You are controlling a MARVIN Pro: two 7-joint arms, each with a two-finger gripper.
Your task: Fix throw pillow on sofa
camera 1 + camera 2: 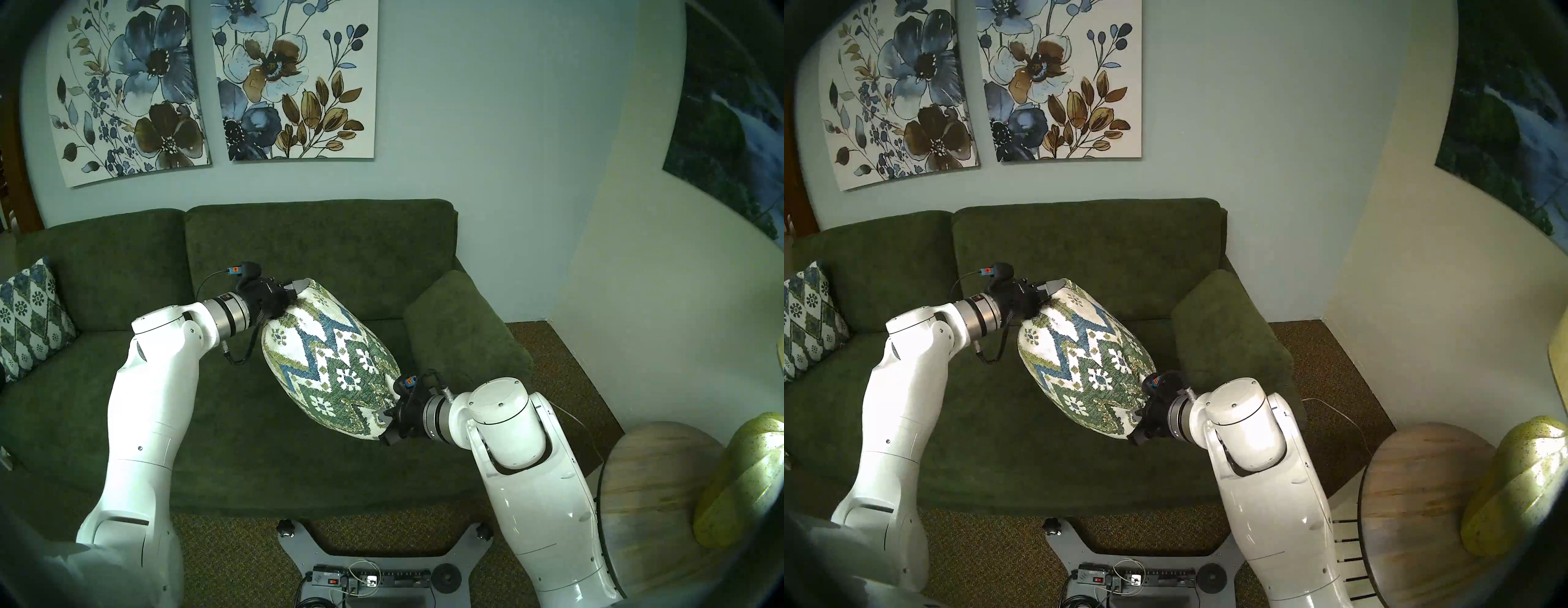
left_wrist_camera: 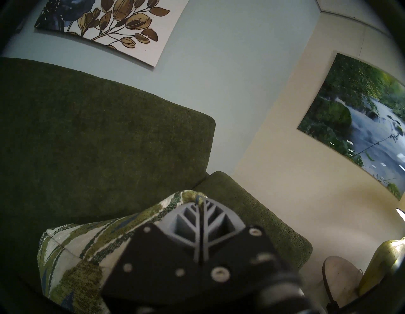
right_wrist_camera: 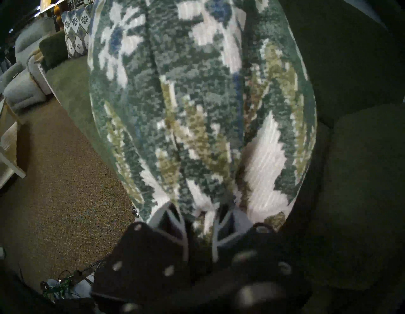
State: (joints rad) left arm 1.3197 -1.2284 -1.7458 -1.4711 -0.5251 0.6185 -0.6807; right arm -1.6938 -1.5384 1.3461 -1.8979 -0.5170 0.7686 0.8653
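You see the throw pillow [image 1: 329, 361] in the air above the seat of the sofa [image 1: 237, 424], stretched in a diagonal between your two arms. One corner points up toward the back cushions, and the opposite corner points down toward the front right of the seat. Its chevron side faces the head camera, and the fabric bulges in the middle.

Your left gripper [image 1: 297, 288] pinches the upper corner. In the left wrist view, the grey ribbed fingers [image 2: 188, 221] are pressed almost together, with only a thin fold of cloth between them. Your right gripper [image 1: 388, 424] holds the lower corner. In the right wrist view, the two pale fingers [image 3: 173, 221] stand a little apart, and a bunch of the fabric fills the space between them.

The padded arm [image 1: 462, 335] of the sofa is just beside the right gripper. A second pillow with a diamond pattern [image 1: 27, 322] leans at the far left end of the sofa, well apart from the first one. Near your right arm stands a round wooden table [image 1: 653, 509], and on it there is a yellow-green lamp base [image 1: 746, 479].
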